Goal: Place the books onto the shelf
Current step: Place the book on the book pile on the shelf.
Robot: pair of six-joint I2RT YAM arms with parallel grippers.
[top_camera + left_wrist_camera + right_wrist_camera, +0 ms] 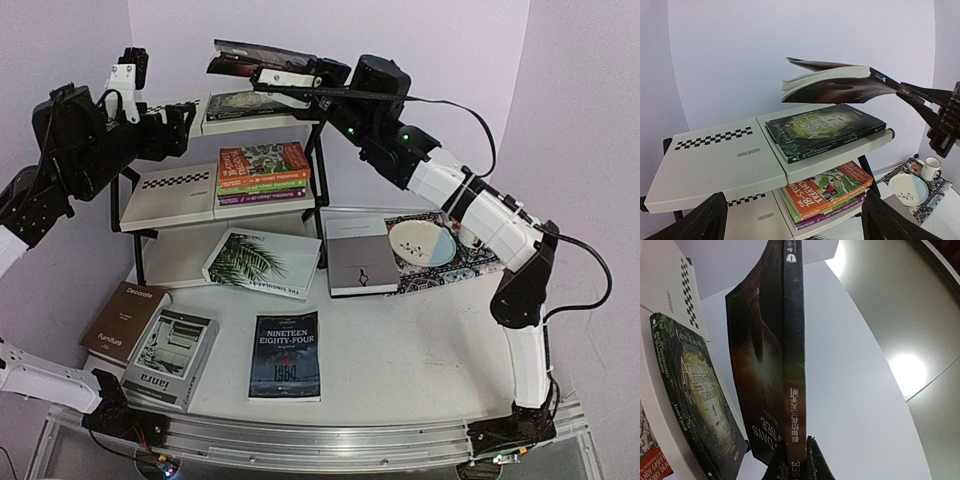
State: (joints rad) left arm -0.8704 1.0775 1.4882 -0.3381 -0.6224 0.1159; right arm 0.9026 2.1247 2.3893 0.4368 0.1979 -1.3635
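Note:
My right gripper is shut on the spine of a dark brown book, holding it in the air above the shelf's top tier; its pages sag open. On that tier lies a dark green book. An orange, green and purple stack fills the right of the middle tier. My left gripper hangs open and empty at the shelf's left front. On the bottom tier lies a white palm-leaf book; on the table lie a grey book, a dark novel, a brown book and a grey-white one.
A patterned placemat at the table's right carries a plate and a small cup. The grey book overlaps the mat's left edge. The shelf's black legs stand to the left and right of the palm-leaf book.

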